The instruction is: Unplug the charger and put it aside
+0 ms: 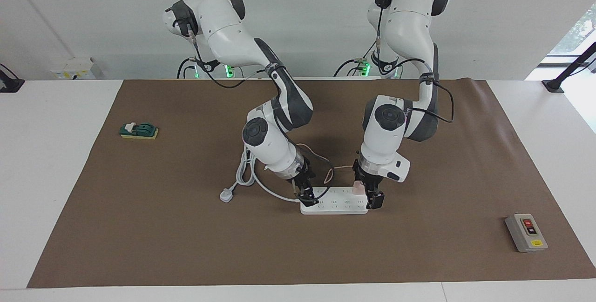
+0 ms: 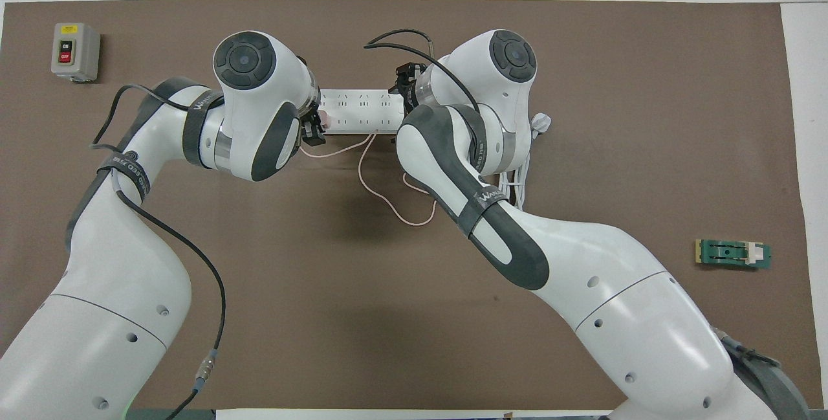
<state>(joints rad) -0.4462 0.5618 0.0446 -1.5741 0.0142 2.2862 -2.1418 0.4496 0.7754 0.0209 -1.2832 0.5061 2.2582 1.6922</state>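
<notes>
The charger (image 1: 357, 186), a small pale pink cube, sits plugged into the white power strip (image 1: 333, 201) at its end toward the left arm. Its thin pink cable (image 1: 320, 157) trails from it toward the robots. My left gripper (image 1: 374, 198) is down at that end of the strip, right beside the charger. My right gripper (image 1: 305, 193) is down on the strip's other end. In the overhead view the charger (image 2: 322, 120) peeks out beside my left gripper (image 2: 314, 130). There the strip (image 2: 359, 112) lies between the two wrists, and my right gripper (image 2: 404, 87) is at its end.
The strip's thick white cord loops to a grey-white plug (image 1: 226, 195) lying toward the right arm's end. A grey switch box (image 1: 526, 232) lies far from the robots at the left arm's end. A green part on a yellow pad (image 1: 138, 130) lies at the right arm's end.
</notes>
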